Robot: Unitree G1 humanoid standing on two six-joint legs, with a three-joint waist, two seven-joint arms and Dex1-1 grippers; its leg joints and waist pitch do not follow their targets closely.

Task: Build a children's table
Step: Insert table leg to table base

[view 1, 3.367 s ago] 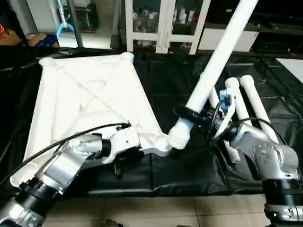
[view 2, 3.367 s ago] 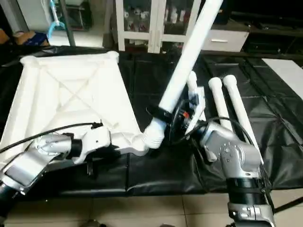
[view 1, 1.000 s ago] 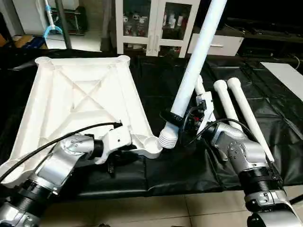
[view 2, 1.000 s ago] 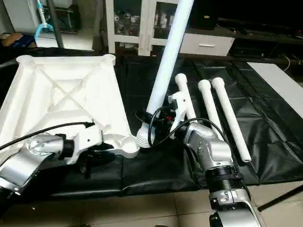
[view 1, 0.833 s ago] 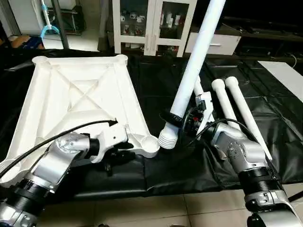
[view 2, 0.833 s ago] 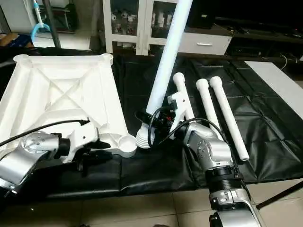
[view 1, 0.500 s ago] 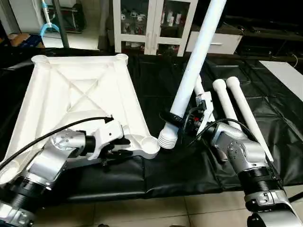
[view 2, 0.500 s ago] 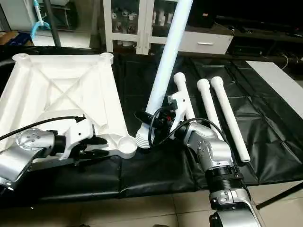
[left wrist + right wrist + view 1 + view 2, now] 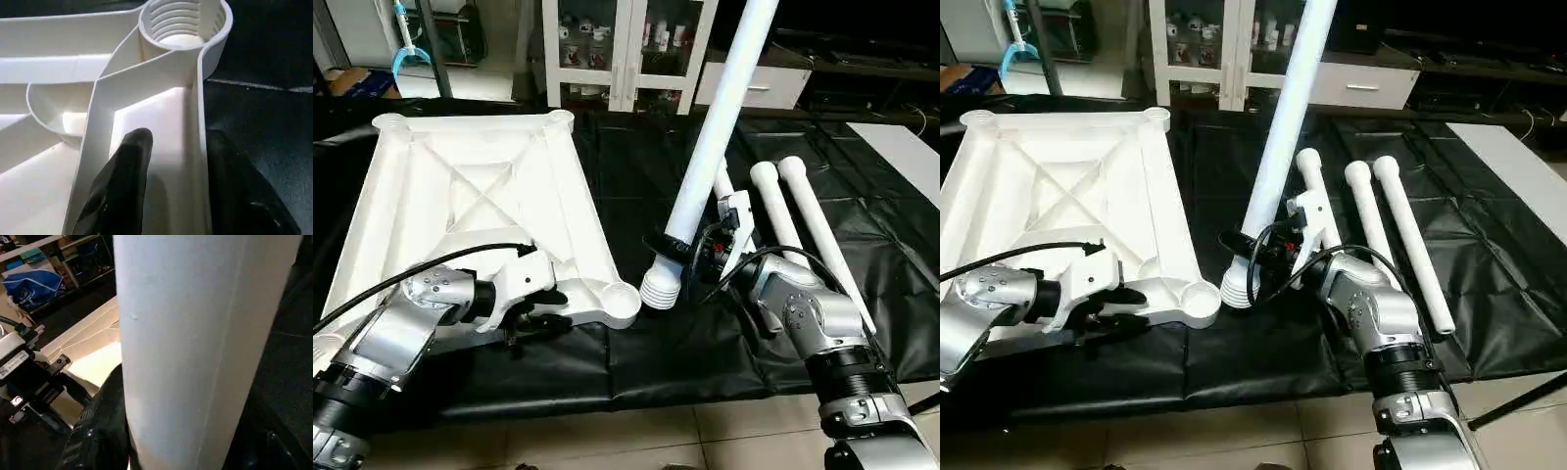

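- Across the middle of the frame a black mat covers the work surface; everything lies on it.
- Left of centre, the white tabletop lies underside up, its crossed ribs showing.
- Upper centre, a white cabinet with glass doors stands behind the mat.
- Centre, one leg stands tilted, its ribbed end just beside the tabletop's near corner socket, not in it.
- Right of it, three spare legs lie side by side.
- Lower left, the left gripper straddles the tabletop's edge wall, a finger on each side.
- Centre right, the right gripper clenches the leg near its lower end.
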